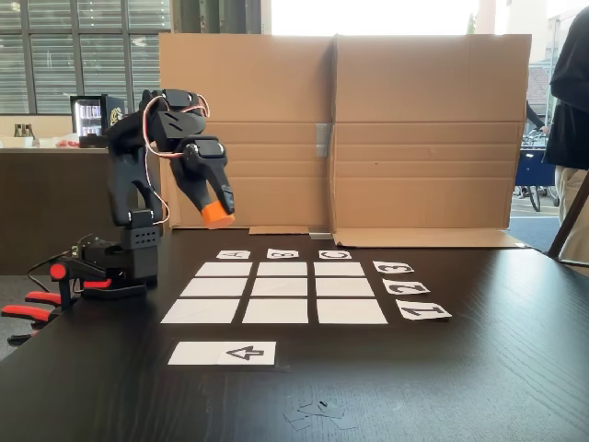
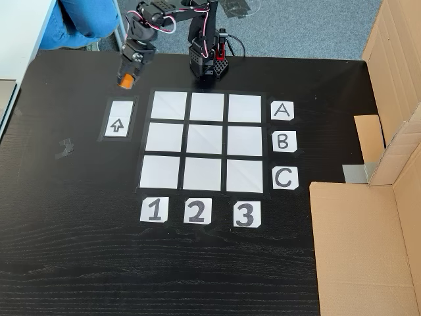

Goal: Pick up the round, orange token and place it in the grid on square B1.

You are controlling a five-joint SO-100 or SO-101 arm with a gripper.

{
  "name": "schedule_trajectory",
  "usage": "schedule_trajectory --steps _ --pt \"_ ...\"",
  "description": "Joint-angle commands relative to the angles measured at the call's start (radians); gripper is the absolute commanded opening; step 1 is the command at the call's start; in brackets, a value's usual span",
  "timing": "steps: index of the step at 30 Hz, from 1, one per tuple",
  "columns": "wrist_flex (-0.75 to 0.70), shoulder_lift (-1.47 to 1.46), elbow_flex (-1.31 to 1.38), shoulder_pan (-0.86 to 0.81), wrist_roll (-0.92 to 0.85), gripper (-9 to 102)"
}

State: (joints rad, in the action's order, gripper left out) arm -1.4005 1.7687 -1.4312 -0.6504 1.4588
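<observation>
Gripper (image 1: pixel 217 214) raised above table, closed around orange token (image 2: pixel 125 81)

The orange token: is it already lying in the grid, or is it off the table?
Off the table. The gripper holds the token in the air, beside the grid, above the arrow strip; all nine squares are bare.
</observation>
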Motion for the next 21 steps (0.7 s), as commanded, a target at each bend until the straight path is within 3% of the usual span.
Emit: schedule_trajectory --steps 1,10,21 --pt "0.017 0.040 -0.005 0.057 -0.011 0" --pt "0.138 -0.014 -0.153 0.199 -0.017 0" --pt "0.155 -0.218 -0.135 0.265 -0.008 0"
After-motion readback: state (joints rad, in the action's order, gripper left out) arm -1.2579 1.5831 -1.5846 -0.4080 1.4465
